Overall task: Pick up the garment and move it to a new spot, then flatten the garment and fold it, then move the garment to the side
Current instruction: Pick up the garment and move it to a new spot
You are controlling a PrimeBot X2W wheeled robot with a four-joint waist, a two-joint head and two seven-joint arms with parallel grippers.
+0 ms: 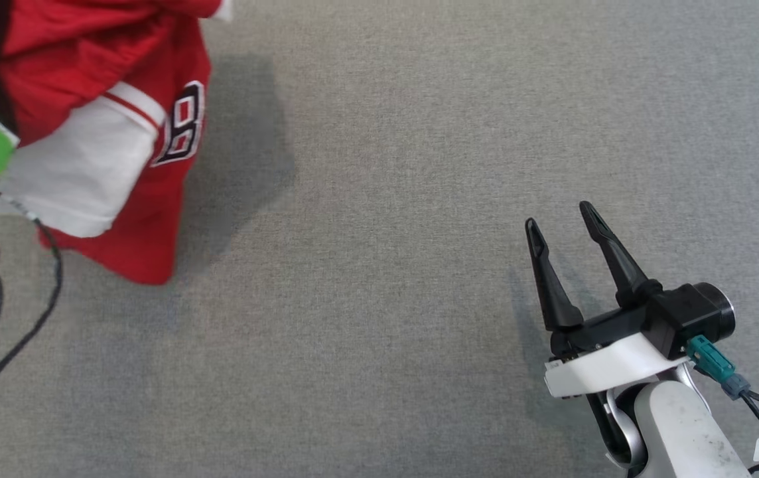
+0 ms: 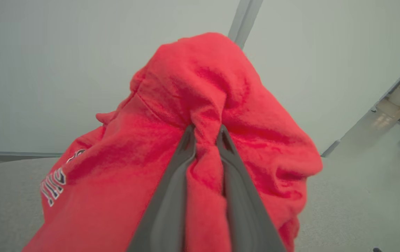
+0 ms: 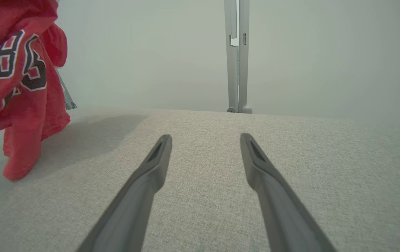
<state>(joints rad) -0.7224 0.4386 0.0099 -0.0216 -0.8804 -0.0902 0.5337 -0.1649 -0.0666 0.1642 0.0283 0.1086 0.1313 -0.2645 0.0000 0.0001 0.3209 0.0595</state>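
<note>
Garment (image 1: 121, 133) hangs at far left of your head view.
Your left gripper (image 2: 206, 128) is clamped on a red fold, and the cloth's low end reaches the grey surface (image 1: 419, 199). Your right gripper (image 1: 558, 214) sits well apart, jaws wide.

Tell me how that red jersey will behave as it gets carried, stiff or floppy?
Probably floppy: the red jersey hangs in loose folds from the left gripper, its lower end seeming to brush the grey tabletop. It likely won't slip, since the fingers pinch a bunched fold. Expect it to swing and drag when moved.
</note>
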